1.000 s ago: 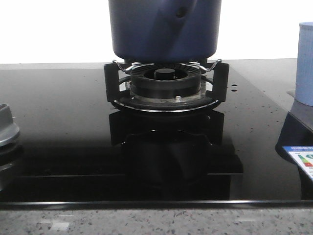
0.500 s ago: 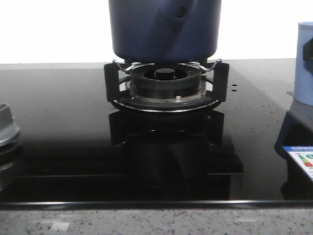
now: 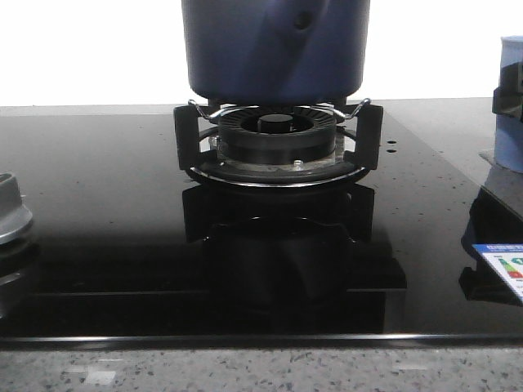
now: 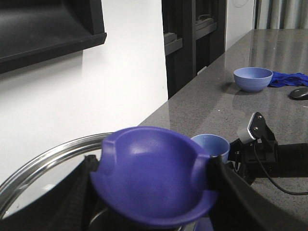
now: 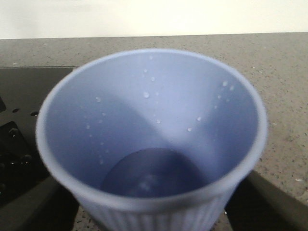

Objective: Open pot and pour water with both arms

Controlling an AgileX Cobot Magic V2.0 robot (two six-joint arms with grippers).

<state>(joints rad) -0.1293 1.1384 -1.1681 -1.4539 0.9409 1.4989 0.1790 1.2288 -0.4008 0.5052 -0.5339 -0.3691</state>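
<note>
A dark blue pot (image 3: 274, 49) sits on the black burner (image 3: 277, 140) at the middle of a glossy black cooktop (image 3: 98, 220), its top cut off by the front view. A drop-shaped bracket with a round rivet shows on its side. At the far right edge of that view stands a pale blue cup (image 3: 511, 122), with a dark part of the right gripper (image 3: 507, 98) beside it. A silver knob (image 3: 11, 214) sits at the left edge, and a label (image 3: 505, 269) lies at lower right.

In the left wrist view, the left gripper (image 4: 154, 192) is pinching a purple-blue knob (image 4: 154, 178) on a glass lid (image 4: 43, 163) with a metal rim, one dark finger on each side. Beyond it are the cup (image 4: 211, 147), the right arm (image 4: 269, 156), and farther along the grey surface (image 4: 226, 101) a blue bowl (image 4: 252, 78) beside a blue cloth (image 4: 288, 78).

In the right wrist view, the cup (image 5: 154, 139) fills the frame, droplets on its inner wall and a little water at the bottom. The right gripper's fingers (image 5: 260, 202) flank it at both sides; I cannot tell whether they press on it.
</note>
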